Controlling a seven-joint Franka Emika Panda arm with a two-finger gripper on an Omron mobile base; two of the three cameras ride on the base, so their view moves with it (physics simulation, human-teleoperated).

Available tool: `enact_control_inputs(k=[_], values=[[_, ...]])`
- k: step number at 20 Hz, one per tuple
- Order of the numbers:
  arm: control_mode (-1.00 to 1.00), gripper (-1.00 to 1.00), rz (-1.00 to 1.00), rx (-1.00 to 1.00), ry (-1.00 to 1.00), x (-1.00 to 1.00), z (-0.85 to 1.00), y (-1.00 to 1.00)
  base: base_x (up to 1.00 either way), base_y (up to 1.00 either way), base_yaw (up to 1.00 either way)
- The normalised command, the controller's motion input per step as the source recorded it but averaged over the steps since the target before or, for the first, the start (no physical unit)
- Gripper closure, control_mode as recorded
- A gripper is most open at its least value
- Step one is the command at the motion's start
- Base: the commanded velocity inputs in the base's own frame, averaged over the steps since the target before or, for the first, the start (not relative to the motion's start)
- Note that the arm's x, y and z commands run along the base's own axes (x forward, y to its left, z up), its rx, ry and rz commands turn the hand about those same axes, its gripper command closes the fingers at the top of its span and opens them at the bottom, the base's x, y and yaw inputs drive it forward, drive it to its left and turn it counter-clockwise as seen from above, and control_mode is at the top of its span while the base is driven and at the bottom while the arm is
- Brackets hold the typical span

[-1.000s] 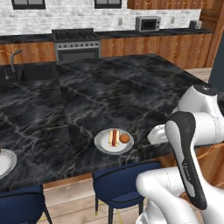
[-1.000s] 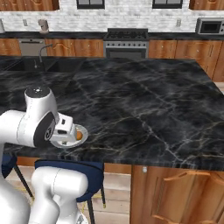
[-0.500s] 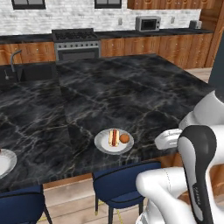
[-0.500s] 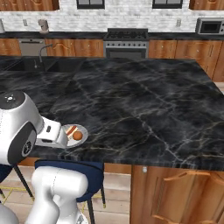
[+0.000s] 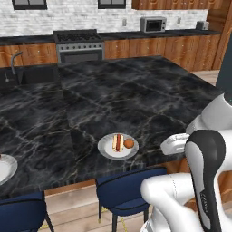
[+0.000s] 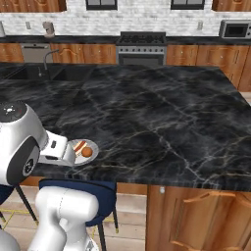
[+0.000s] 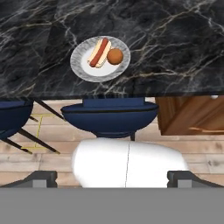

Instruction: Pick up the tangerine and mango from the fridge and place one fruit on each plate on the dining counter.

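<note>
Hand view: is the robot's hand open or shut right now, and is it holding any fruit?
Hand: open and empty. Its two tips stand far apart, with nothing between them.

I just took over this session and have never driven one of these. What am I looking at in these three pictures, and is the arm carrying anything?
It is a white robot arm on a base that drives, in a rendered kitchen. Two pictures come from cameras on the base, behind the arm to its left and right. The third comes from a camera on the hand, looking along the gripper, whose two dark fingertips sit far apart at the bottom: it is open and holds nothing.

In front is the black marble dining counter with blue stools along its edge. On it is a white plate with the small orange tangerine beside something like a hot dog. A second plate sits at the left edge of the left base view.
</note>
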Motion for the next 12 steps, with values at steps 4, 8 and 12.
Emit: enact_control_inputs(k=[4, 8, 12], values=[[1.0, -1.0, 0.0, 0.0, 0.0, 0.0, 0.0, 0.0, -0.31, -0.44, -0.03], [1.0, -1.0, 0.0, 0.0, 0.0, 0.0, 0.0, 0.0, -0.36, -1.0, -0.05], [1.0, -1.0, 0.0, 0.0, 0.0, 0.0, 0.0, 0.0, -0.02, -1.0, -0.02]])
